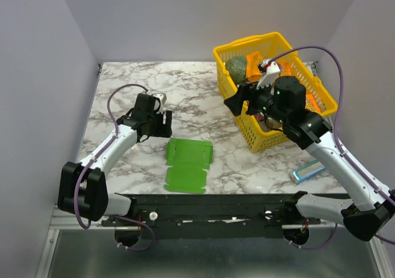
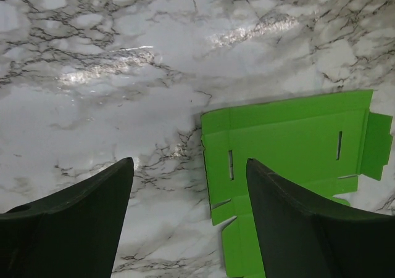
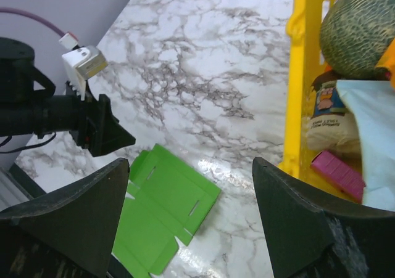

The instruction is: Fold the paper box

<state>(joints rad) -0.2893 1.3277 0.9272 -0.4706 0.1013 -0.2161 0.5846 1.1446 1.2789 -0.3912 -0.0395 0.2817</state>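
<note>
Box is a flat green creased cut-out lying on the table, no flap raised, slots and tabs showing; nothing folded yet by the look of it. Left pincer hovers just beyond the box's far-left corner, released, nothing in it; in its wrist view the box sits right of the gap. Right pincer is well off, right of and beyond the box, up by the basket, also released and empty. Judged step: reach in for a first flap. To do it well, bring the right pincer over to pin the middle panel first. Thin card flat on slick marble will likely slide, so nip a side flap at its free edge and bend it along the printed crease, not across it. Keep the slots clear for the tabs. Writing: none on the box. A pack in the basket has a label, too blurred to read. Blue-white pack right of the box: no legible text.
</note>
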